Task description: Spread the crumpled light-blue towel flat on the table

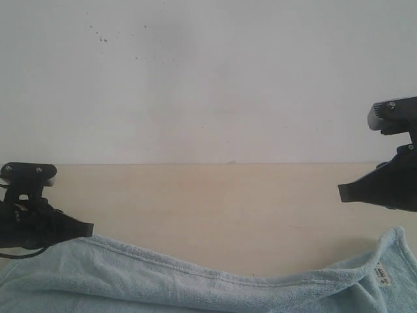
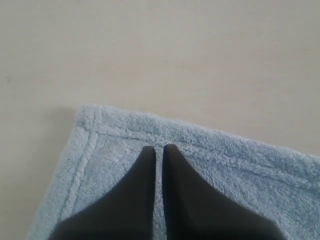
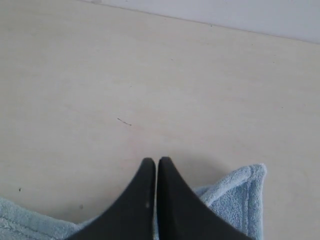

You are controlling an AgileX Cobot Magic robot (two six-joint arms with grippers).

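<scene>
The light-blue towel (image 1: 195, 287) lies along the near edge of the table (image 1: 215, 202), its far hem wavy and its right corner turned up, with a small white label (image 1: 382, 274) showing. My left gripper (image 1: 88, 228) is low at the towel's left end. In the left wrist view this gripper (image 2: 157, 148) is shut, its tips just inside the flat hemmed corner of the towel (image 2: 225, 155). My right gripper (image 1: 341, 192) hangs higher at the right. It is shut too (image 3: 156, 161), over bare table, with the towel's corner (image 3: 240, 192) beside and below it.
A white wall (image 1: 208, 78) rises behind the table's far edge. Bare beige tabletop (image 3: 150, 75) stretches between the towel's hem and the wall.
</scene>
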